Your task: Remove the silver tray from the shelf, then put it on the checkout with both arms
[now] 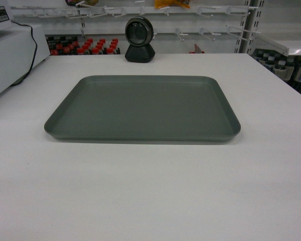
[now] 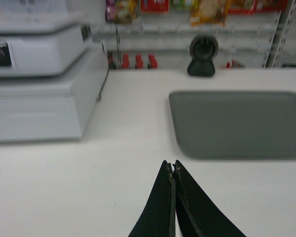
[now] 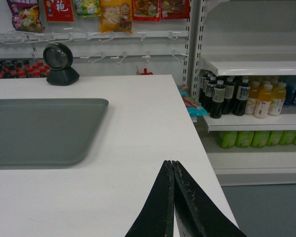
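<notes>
Lying flat on the desk (image 1: 150, 201), the tray (image 1: 143, 108) is sitting free while the left claw (image 2: 173, 165) and right claw (image 3: 172, 164) are hovering pressed together beside it.

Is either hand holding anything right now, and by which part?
Nothing. The left hand and right hand are shut on nothing, apart from the silver tray lying flat on the checkout.

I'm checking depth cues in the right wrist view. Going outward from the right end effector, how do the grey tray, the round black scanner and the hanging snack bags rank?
1. Matte grey-silver rectangular tray, left on the white tabletop.
2. Round black-and-silver scanner on its stand, at the tabletop's far edge.
3. Colourful hanging snack bags, on the back wall.

The right end effector is shut.
</notes>
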### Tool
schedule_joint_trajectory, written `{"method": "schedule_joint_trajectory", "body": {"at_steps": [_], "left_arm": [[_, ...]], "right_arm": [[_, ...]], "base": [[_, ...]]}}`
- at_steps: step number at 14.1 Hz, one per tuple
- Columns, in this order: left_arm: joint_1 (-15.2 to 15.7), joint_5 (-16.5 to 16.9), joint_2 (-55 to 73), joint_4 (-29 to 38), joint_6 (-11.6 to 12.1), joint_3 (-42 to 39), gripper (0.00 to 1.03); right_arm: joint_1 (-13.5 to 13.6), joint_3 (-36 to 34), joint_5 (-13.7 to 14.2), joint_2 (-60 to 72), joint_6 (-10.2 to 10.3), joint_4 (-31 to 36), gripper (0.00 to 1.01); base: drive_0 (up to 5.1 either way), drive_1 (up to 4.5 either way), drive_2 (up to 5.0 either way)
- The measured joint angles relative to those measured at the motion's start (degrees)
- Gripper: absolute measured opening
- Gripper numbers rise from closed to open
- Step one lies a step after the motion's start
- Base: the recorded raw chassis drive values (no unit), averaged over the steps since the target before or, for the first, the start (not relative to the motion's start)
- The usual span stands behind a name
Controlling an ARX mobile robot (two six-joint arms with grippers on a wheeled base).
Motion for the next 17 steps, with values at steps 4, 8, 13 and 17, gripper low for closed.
{"method": "schedule_joint_trajectory", "body": {"at_steps": [4,8,13,17], "left_arm": [[-0.1,0.0,-6.4,-6.0,0.1,-0.1,0.01],[-0.1,0.0,-6.4,-5.8,0.1,-0.1,0.08],[-0.1,0.0,-6.4,-5.8,0.1,-0.1,0.75],[-0.1,0.0,-6.4,-5.8,0.1,-0.1,0.98]], "right_arm": [[0.0,0.0,-0.1,-9.7,0.0,-10.1,0.02],[0.0,0.0,-0.1,-9.6,0.0,-10.2,0.13],[0.0,0.0,-0.2,-9.6,0.0,-10.2,0.81],[0.0,0.0,-0.1,-9.6,0.0,-10.2,0.98]], "base": [[0.0,0.00,0.0],[0.0,0.00,0.0],[0.0,0.00,0.0],[0.0,0.00,0.0]]}}
